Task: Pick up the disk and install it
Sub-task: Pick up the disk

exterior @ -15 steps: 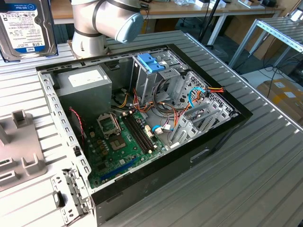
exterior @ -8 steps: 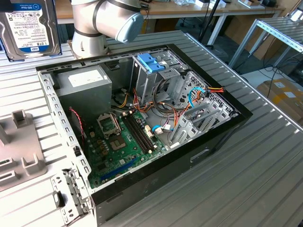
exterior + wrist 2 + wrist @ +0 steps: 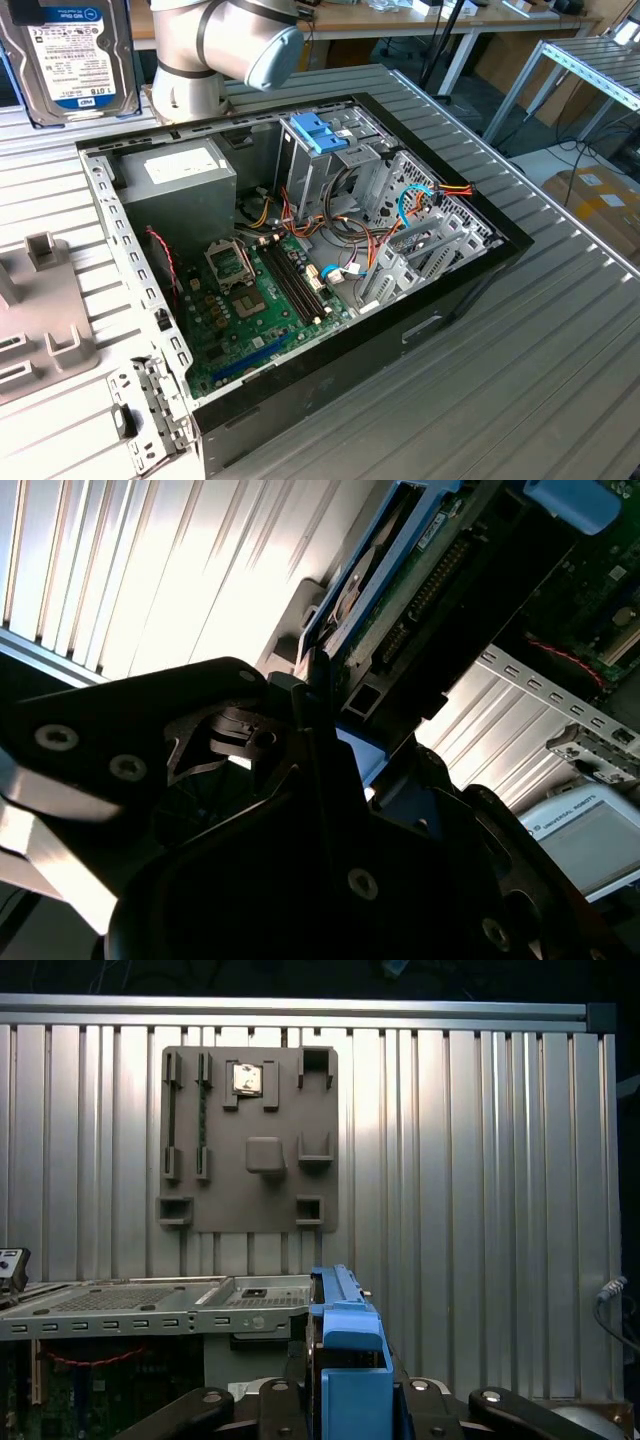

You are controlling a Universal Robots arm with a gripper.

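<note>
I am in the carrying step: my gripper [image 3: 350, 1405] is clenched on the disk [image 3: 70, 55], with one blue rail [image 3: 350, 1355] standing up between my fingers in the first wrist view. In the exterior view the disk stands upright with its label facing out. It is off the table [image 3: 540, 380] and outside the open computer case [image 3: 450, 290], past the corner on the exterior view's left. Nothing is installed yet, I judge. Seating it calls for squaring the rails to the drive cage [image 3: 345, 175] and staying clear of the loose cables beside it. I count one disk, one case, one grey power-supply box [image 3: 180, 180], one light-blue bracket [image 3: 318, 130] atop the cage, one motherboard [image 3: 260, 300] and one grey fixture plate [image 3: 250, 1140].
</note>
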